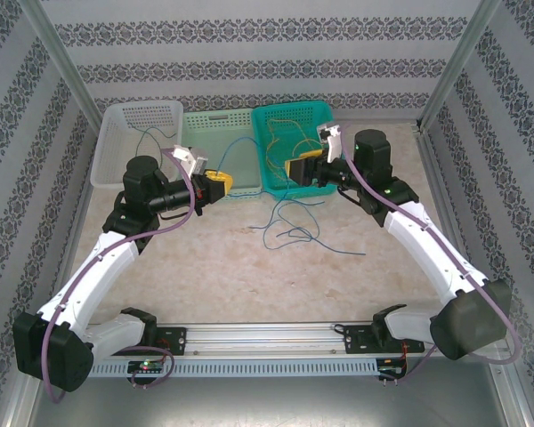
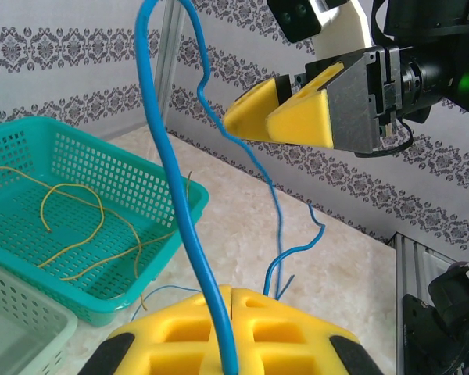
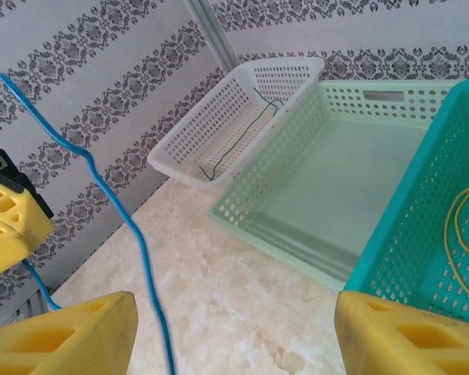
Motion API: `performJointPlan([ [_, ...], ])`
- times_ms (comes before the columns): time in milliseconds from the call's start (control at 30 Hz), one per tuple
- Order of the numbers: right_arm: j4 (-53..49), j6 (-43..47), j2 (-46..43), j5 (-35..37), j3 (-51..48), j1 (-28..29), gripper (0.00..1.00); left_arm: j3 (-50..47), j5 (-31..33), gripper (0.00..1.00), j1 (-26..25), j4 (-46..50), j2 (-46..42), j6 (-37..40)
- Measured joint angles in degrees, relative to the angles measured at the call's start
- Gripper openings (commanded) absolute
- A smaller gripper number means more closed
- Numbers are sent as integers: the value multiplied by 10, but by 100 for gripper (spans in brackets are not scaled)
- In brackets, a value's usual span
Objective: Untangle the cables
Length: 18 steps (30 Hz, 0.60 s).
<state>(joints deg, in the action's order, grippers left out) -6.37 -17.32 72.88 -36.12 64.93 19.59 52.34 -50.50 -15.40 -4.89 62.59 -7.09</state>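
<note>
Clenching the thin flexible blue cable point(image 2: 176, 195), the left gripper point(image 2: 227, 312) holds it up, seemingly for the released right gripper point(image 2: 246, 121) at one o'clock.

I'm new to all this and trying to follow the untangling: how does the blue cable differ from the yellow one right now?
The blue cable is pinched in the left end effector and rises into the air; the yellow cable lies free in the teal basket. The blue cable arcs down from the gripper into a loose tangle on the table, while the yellow cable sits in loose loops. Both are thin, flexible strands.
</note>
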Motion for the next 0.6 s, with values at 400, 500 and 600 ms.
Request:
performJointPlan([
  [400,5,2,32,-45,-4,9,65,0,1,0,0,-7,0,-3],
  [500,5,11,45,-54,-4,16,60,0,1,0,0,-14,0,-8],
  [600,-1,18,57,-56,0,17,38,0,-3,0,0,-23,0,-14],
])
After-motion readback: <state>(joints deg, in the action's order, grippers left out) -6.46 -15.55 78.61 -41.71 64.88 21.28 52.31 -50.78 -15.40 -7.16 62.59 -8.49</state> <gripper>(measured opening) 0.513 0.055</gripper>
